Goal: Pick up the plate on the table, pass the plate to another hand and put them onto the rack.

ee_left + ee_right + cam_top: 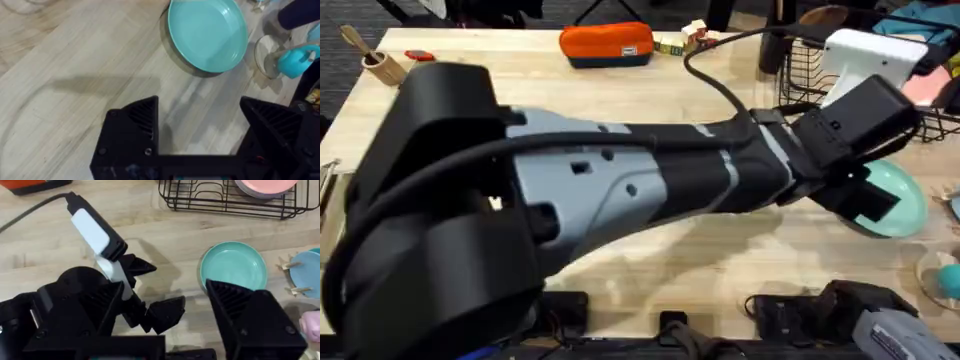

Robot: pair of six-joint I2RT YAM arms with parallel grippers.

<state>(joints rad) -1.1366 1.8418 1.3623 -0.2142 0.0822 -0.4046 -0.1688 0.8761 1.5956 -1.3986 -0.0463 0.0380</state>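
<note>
plate (pixel 207 34) lying flat on desk (pixel 75 65), near rack (pixel 227 200) | left gripper (pixel 200 132) wide open, empty, hovering just short, plate at its 12 o'clock | right gripper (pixel 165 315) open, empty, farther off | left arm judged nearer

The long left arm (pixel 620 190) wears a pale grey shell between bulky matte-black joint housings, with small dark screw holes along its side and a black cable running its length. A white camera block (pixel 868 55) tops its wrist. The black left hand (pixel 200 130) has ribbed triangular fingers (pixel 142 117).
</note>
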